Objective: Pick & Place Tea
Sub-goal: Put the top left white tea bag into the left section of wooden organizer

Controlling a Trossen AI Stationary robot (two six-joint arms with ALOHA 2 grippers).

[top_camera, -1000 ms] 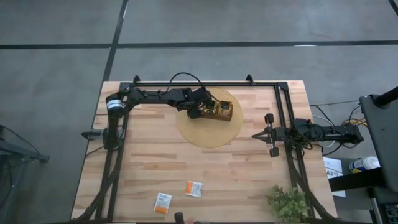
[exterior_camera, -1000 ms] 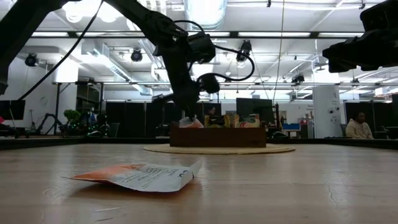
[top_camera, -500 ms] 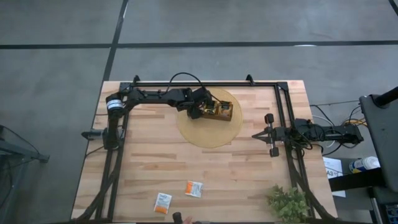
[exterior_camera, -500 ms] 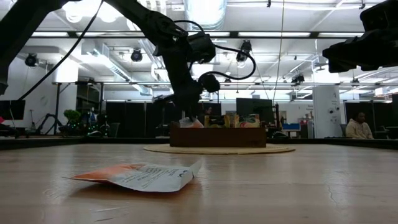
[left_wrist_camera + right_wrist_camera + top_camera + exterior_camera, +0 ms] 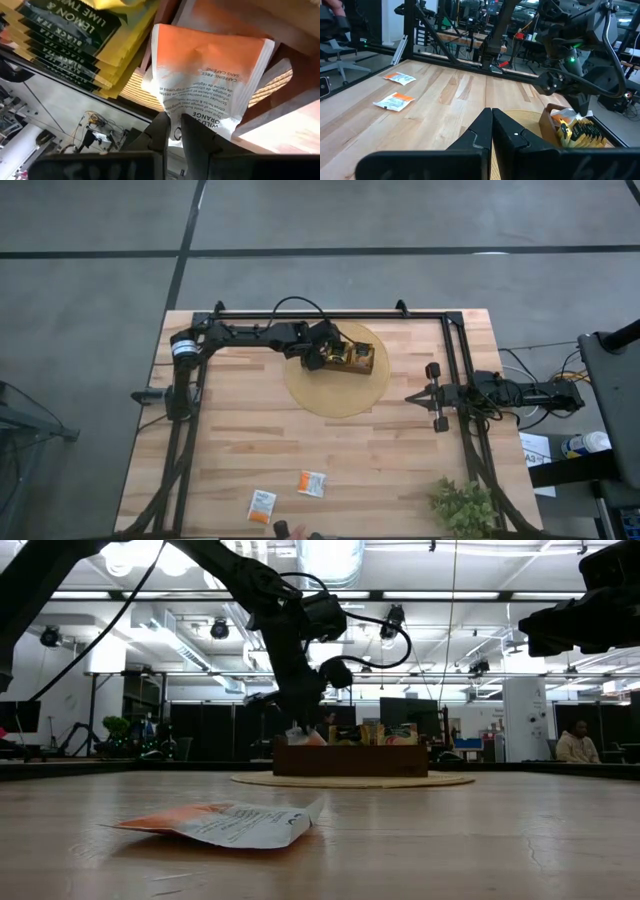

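Left gripper (image 5: 172, 131) pinching orange packet (image 5: 205, 80), tray (image 5: 352, 358)

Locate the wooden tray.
High view: the tray sits on the round mat at the table's far middle, with the left gripper at its left end.

The mat (image 5: 335, 392) lies on the table (image 5: 400, 460) toward twelve o'clock of its middle. The tray (image 5: 362, 362) sits on the mat, off its centre toward twelve o'clock, with packets (image 5: 75, 47) stacked on edge in one compartment. The left gripper (image 5: 322, 359) is at the tray's nine o'clock end, over the end compartment, where one packet (image 5: 207, 75) lies against its fingers (image 5: 192, 135). The right gripper (image 5: 434, 395) waits at three o'clock of the mat, well apart from it. Two packets (image 5: 312, 483) (image 5: 262, 506) lie just beside each other near the table's six o'clock edge. A plant (image 5: 462, 505) stands at the five o'clock corner.
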